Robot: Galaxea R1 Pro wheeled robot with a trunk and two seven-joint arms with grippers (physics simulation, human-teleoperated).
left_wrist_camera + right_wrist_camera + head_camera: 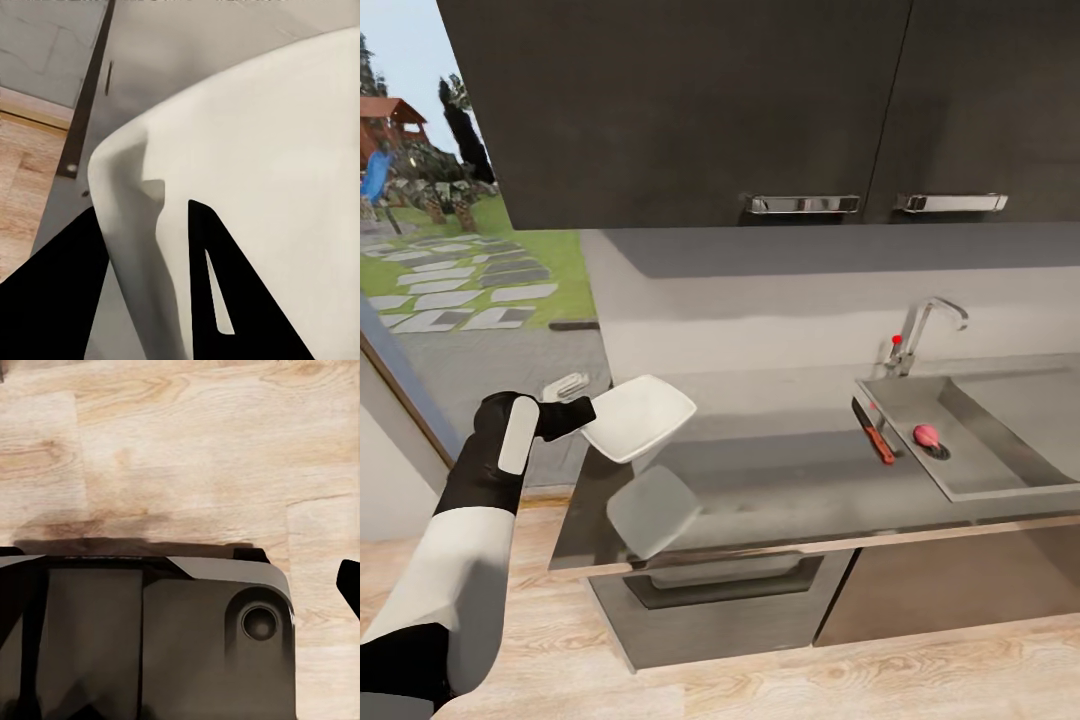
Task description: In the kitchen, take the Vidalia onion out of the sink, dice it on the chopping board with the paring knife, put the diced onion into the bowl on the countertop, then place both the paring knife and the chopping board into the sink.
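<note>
My left gripper is shut on the rim of the white bowl and holds it tilted in the air above the left end of the countertop. In the left wrist view the bowl's rim runs between my two black fingers. The pinkish Vidalia onion lies in the sink near the drain. The red-handled paring knife rests along the sink's left edge. The chopping board is out of view. One dark fingertip of my right gripper shows over the floor, holding nothing.
A chrome tap with a red knob stands behind the sink. Dark upper cabinets hang over the counter. Glass doors are at the left. The right wrist view looks down on the pale wood floor and the robot's dark base.
</note>
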